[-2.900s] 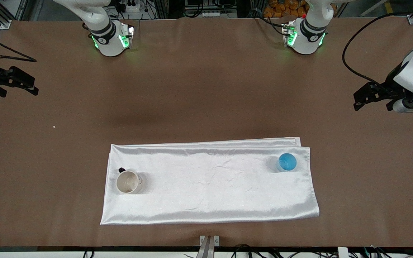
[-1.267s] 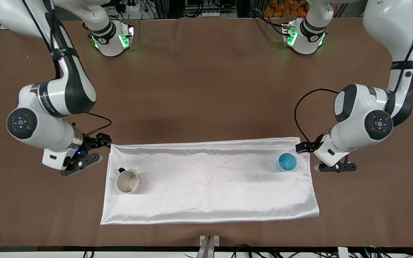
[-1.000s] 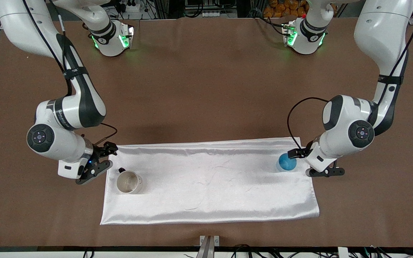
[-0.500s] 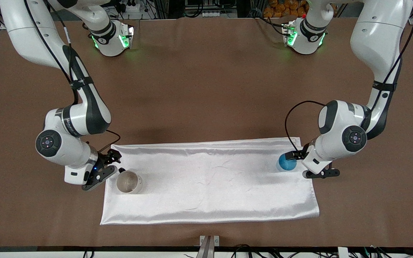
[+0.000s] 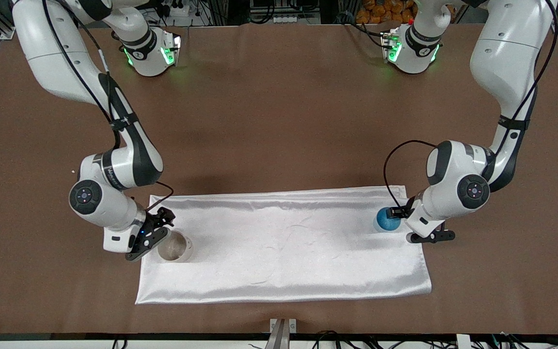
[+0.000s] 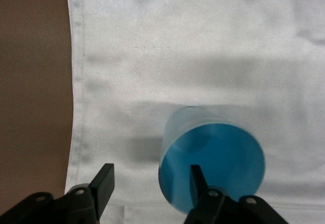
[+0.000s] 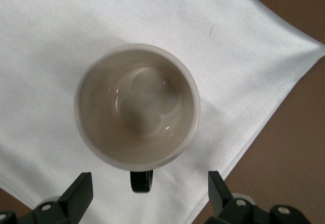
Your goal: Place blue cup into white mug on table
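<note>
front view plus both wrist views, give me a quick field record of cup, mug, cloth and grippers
blue cup: upright on the white cloth, toward the left arm's end
white mug: upright, empty, on the cloth toward the right arm's end
left gripper: open, one finger over the cup's rim
right gripper: open, straddling the mug's handle
table: under the cloth
</note>
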Controlling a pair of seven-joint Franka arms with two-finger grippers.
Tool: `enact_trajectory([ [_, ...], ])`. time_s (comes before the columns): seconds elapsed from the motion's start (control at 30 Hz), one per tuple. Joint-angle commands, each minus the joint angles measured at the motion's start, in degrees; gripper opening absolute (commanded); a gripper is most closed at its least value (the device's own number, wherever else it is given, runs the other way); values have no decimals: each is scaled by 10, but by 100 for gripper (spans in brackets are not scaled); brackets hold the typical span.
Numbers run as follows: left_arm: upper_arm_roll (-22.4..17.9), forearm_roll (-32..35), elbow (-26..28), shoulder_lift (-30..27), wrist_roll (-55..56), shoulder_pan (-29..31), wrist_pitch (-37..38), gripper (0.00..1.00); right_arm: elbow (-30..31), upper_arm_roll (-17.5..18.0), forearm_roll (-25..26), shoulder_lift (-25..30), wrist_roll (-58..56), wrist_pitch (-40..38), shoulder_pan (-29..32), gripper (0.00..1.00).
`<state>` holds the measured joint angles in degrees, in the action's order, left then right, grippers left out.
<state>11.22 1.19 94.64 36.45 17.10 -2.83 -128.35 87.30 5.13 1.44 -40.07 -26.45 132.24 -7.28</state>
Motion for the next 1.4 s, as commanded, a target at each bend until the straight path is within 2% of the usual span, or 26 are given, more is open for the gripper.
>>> enact_trajectory([
  [0.0, -1, 18, -1, 5, 19, -3, -12, 44, -20, -1, 9, -25, 0, 19, -5, 100],
  [0.17, -1, 18, -1, 6, 19, -4, -16, 18, -19, -2, 9, -41, 0, 48, -5, 100],
  [0.3, -1, 18, -1, 7, 19, -4, -16, 1, -20, -2, 9, -48, 0, 58, -5, 100],
  [0.33, -1, 18, -1, 7, 19, -4, -16, 0, -20, -2, 9, -49, 0, 61, -5, 100],
  [0.37, -1, 18, -1, 7, 20, -4, -16, 0, -20, -2, 9, -50, 0, 63, -5, 93],
  [0.4, -1, 18, -1, 7, 19, -4, -16, 0, -19, -2, 8, -50, 0, 65, -5, 74],
  [0.47, -1, 18, -1, 7, 19, -3, -16, 0, -18, -2, 8, -50, 1, 72, -5, 42],
  [0.5, -1, 18, -1, 6, 19, -3, -16, 0, -18, -1, 8, -50, 1, 75, -5, 30],
  [0.53, -1, 18, -1, 6, 19, -3, -16, 0, -17, -2, 8, -50, 0, 78, -5, 20],
  [0.63, -1, 19, -1, 0, 18, -3, -14, 0, -15, -2, 8, -50, 1, 79, -5, 0],
  [0.9, -1, 19, -2, -19, 17, -24, -8, 0, -14, -2, 8, -49, 6, 74, -6, 0],
  [1.2, -2, 20, -6, -24, 15, -24, -5, 0, -16, -1, 6, -44, 69, 68, -6, 0],
  [1.37, 0, 59, -7, -30, 17, -24, -2, 0, -16, 0, 1, -30, 134, 24, -6, 0],
])
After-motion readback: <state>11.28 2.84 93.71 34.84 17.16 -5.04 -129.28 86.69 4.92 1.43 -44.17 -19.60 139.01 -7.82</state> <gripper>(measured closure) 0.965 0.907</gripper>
